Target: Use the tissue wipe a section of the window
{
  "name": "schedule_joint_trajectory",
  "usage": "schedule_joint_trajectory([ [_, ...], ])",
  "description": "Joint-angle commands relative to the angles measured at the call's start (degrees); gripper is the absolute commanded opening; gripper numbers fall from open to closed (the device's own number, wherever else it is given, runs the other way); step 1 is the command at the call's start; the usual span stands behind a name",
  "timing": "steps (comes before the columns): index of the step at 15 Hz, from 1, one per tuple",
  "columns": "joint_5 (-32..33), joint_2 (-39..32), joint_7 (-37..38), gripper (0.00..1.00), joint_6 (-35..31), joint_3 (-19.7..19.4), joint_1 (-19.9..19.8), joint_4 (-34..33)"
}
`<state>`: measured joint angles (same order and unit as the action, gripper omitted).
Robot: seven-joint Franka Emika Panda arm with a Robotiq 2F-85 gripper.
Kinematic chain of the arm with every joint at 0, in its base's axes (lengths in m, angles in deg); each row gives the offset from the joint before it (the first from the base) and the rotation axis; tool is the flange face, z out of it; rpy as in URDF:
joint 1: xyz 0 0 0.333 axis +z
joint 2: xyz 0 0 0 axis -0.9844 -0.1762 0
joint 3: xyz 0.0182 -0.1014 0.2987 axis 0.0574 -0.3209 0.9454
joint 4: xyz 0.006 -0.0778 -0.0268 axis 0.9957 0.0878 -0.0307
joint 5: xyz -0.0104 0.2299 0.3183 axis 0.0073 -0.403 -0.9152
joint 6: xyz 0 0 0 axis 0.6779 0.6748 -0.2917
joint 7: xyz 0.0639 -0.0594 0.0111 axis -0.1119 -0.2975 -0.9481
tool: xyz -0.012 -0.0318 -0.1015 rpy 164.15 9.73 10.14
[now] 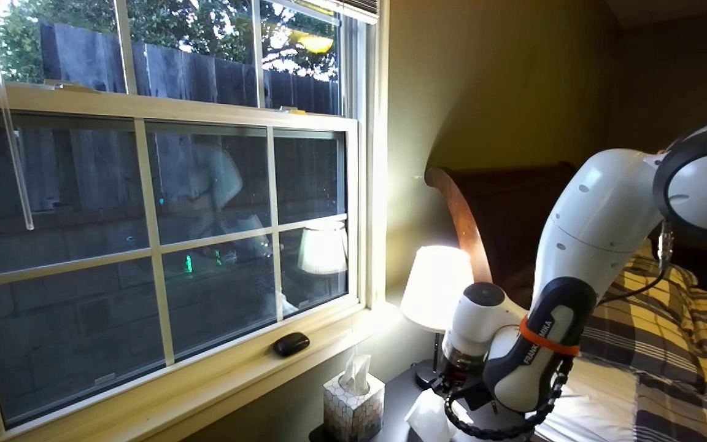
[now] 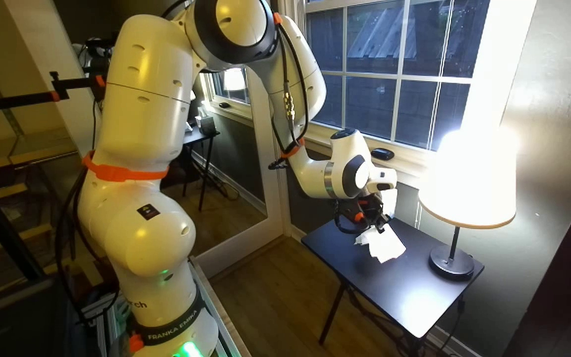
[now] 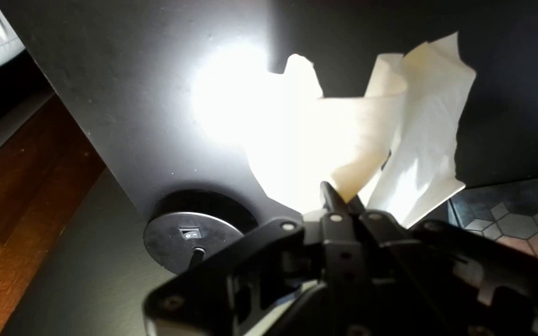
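At lower centre of the wrist view the fingers [image 3: 341,233] pinch the crumpled tissue [image 3: 360,133], its loose folds fanned outward, presumably to offer soft paper for wiping. It is over the bench [image 2: 389,290], right of centre in an exterior view, contact unclear, well apart from the sash window [image 2: 398,76], upper right.

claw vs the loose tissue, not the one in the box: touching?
Touching. The wrist view shows the claw shut, with the tissue pinched between its jaws and fanning out past them.
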<state>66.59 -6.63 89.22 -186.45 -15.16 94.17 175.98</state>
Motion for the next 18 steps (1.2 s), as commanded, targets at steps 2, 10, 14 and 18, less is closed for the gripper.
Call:
schedule_joint_trajectory([
  [2, 0.7, -6.3, 4.0, 0.00, -8.0, -9.0, 7.3, -1.2],
  [10, -2.2, -11.6, 3.1, 0.40, -17.2, -11.3, 9.9, -1.0],
  [14, -14.8, -7.5, -10.3, 0.71, -14.3, -5.9, 7.7, 1.1],
  [18, -24.8, -5.6, -21.0, 0.99, -12.6, -5.3, 9.1, 0.8],
])
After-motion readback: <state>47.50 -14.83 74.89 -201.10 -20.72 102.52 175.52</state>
